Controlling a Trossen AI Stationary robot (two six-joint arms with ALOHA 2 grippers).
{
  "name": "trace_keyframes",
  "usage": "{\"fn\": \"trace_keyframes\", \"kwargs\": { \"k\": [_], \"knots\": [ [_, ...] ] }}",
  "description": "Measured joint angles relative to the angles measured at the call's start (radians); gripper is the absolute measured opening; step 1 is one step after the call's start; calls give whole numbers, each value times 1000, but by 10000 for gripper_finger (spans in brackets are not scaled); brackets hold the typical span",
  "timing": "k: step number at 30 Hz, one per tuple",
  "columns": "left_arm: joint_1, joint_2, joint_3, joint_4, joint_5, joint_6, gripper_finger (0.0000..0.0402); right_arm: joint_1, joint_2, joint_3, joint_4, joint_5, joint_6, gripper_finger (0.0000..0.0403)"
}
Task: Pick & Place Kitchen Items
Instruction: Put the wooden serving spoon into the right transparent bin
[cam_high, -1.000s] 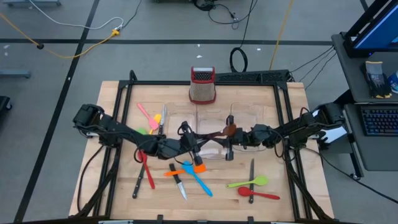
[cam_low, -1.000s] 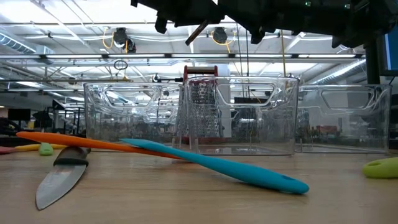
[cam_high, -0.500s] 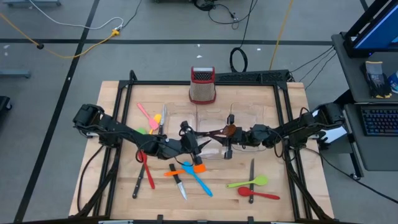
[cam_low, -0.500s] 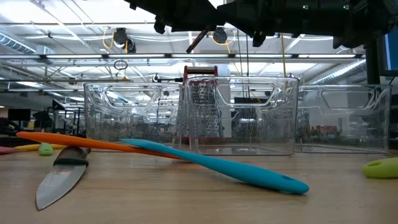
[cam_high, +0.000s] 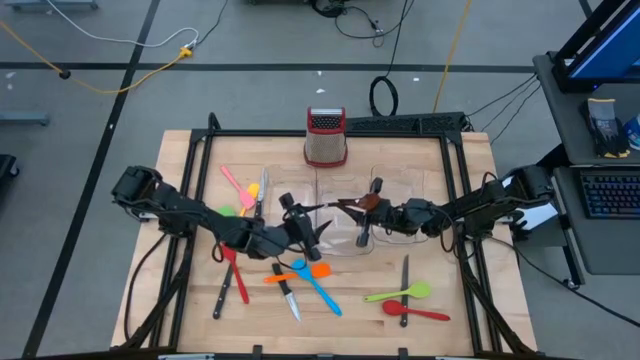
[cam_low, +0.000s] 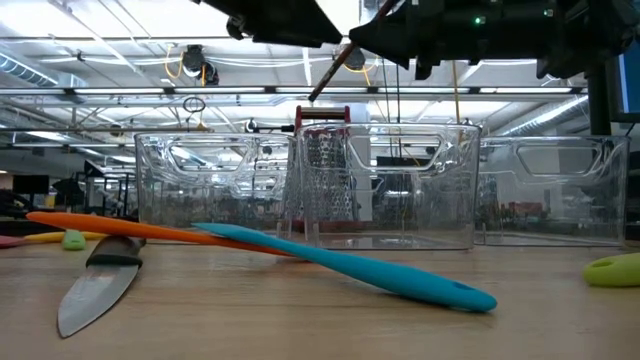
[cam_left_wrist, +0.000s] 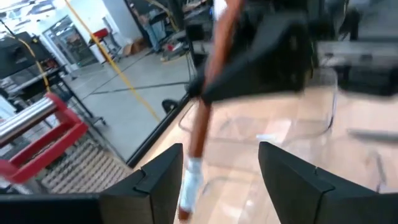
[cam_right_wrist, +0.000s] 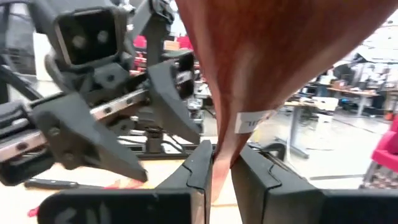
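Seen from above, the wooden tabletop (cam_high: 190, 300) carried a pink spoon (cam_high: 234, 182) and a steel-bladed knife (cam_high: 262, 189) near its left side, with a red utensil (cam_high: 235, 272) and a dark-handled knife (cam_high: 224, 289) lower down. The left claw (cam_high: 318, 229) hung over the middle of the tabletop with its fingers spread and the end of the brown spoon's handle between them; the left wrist view confirmed this, showing both dark fingers (cam_left_wrist: 155, 180) well apart and the rest of the spoon (cam_left_wrist: 208, 93) beyond them, gripped by the other arm. In front of that claw lay an orange spatula (cam_high: 296, 274), a blue spatula (cam_high: 316, 285) crossing it, and a short knife (cam_high: 287, 292). Only the low view showed how these rested: the blue spatula (cam_low: 350, 265) lay over the orange spatula (cam_low: 150, 230), with the knife blade (cam_low: 90, 290) flat beside them, and the clear bins (cam_low: 300, 195) and the box grater (cam_low: 322, 165) stood behind. From overhead the grater (cam_high: 325, 137) stood at the far edge, behind the clear bins (cam_high: 345, 205). The right claw (cam_high: 378, 214) was pinched on the brown spoon (cam_high: 358, 205), held in the air above the bins; the right wrist view showed its fingers (cam_right_wrist: 202, 168) pressed against the spoon. To the right lay another knife (cam_high: 404, 277), a green spoon (cam_high: 400, 293) and a red spoon (cam_high: 414, 312).
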Motion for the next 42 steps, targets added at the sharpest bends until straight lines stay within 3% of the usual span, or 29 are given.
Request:
{"fn": "trace_keyframes", "kwargs": {
  "k": [7,13,18,26,33,39,42],
  "knots": [
    [-4,0,0,-128,-37,-56,216,0,-84,0,-124,14,37,34],
    [-4,0,0,-217,-43,-123,216,8,-288,0,-521,3,213,34],
    [-4,0,0,-236,-42,-155,216,7,-498,0,-851,-119,388,34],
    [-4,0,0,-216,-30,-171,216,-30,-783,0,-1259,-173,562,34],
    [-4,0,0,-192,-21,-184,216,-150,-840,-1,-1511,-307,677,34],
    [-5,0,0,-168,-19,-184,216,-272,-840,-2,-1553,-413,682,34],
    [-5,0,0,-166,28,-180,216,-312,-840,-11,-1544,-467,689,34]
  ]
}}
